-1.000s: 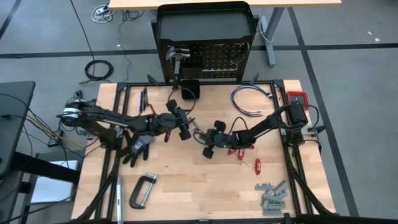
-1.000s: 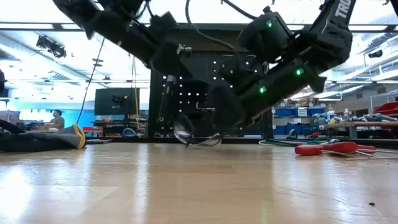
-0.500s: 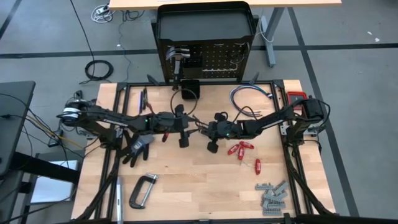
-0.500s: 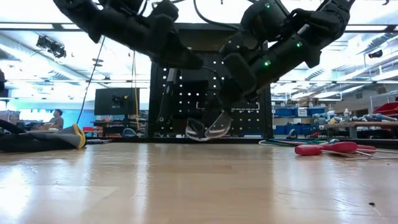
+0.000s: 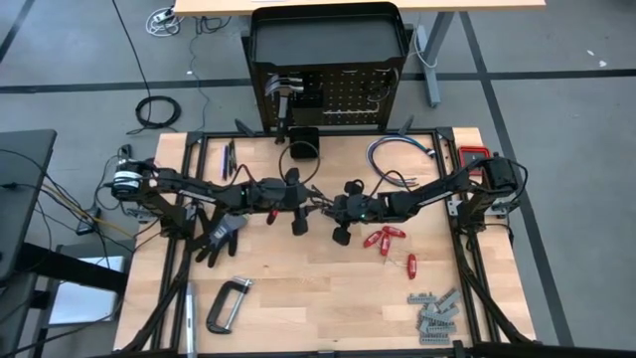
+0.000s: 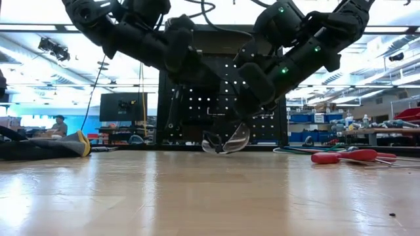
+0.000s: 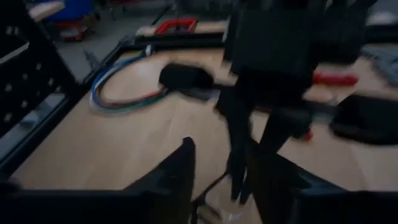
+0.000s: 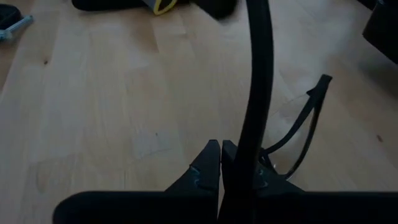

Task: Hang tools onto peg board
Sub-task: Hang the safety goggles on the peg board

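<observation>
The thin black-framed glasses (image 6: 226, 139) hang at the middle of the table between my two grippers. My right gripper (image 8: 221, 163) comes from the right and is shut on them. My left gripper (image 7: 227, 186) comes from the left, its fingers apart on either side of the glasses (image 7: 217, 202). In the high view the two grippers meet near the glasses (image 5: 320, 205). The peg board (image 5: 343, 94) stands upright beyond the table's far edge, with a hammer (image 5: 282, 94) hanging on it. My right gripper pinches a thin black bar of the glasses' frame (image 8: 244, 146) between its two fingers, slanting down from the table's right side. The lenses (image 8: 298, 134) hang tilted below the fingers, low over the table. My left gripper: blur hides whether its fingers touch the glasses.
A black glove (image 5: 221, 231) lies left of the grippers and a grey C-clamp (image 5: 229, 303) near the front left. Red-handled drivers (image 5: 383, 237) and grey metal pieces (image 5: 434, 313) lie to the right. Blue-white cables (image 5: 397, 159) and a small black box (image 5: 303, 142) sit near the far edge.
My right gripper has risen a little, carrying the glasses, which have turned in the hold. My left gripper has tipped downward and edged right toward the glasses.
</observation>
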Action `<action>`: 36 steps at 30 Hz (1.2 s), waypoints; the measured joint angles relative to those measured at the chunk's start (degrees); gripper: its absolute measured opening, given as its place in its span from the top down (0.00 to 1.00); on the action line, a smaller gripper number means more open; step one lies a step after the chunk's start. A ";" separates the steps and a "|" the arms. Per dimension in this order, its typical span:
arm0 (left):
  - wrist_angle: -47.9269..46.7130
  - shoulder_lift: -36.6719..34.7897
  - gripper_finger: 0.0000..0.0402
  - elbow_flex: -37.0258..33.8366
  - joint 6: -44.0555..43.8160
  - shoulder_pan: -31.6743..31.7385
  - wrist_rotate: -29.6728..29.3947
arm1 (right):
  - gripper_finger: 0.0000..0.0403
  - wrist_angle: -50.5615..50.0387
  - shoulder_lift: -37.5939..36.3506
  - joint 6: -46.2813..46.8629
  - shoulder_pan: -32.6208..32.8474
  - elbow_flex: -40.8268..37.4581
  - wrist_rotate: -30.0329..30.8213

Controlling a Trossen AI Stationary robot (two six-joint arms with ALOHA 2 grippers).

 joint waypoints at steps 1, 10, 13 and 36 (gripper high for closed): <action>-0.46 0.02 0.71 -0.02 0.00 0.08 -0.72 | 0.94 0.07 0.00 -0.03 0.00 0.00 0.03; 0.33 0.04 0.97 -0.02 0.22 0.06 2.66 | 0.94 0.10 0.00 -0.27 -0.07 0.00 0.22; 0.26 0.04 0.93 -0.02 1.45 -0.06 2.78 | 0.94 -0.04 0.00 -0.16 -0.23 0.00 0.21; 0.23 0.30 0.74 0.00 -37.14 10.04 24.72 | 0.94 -0.15 0.00 -0.51 -0.28 0.00 2.10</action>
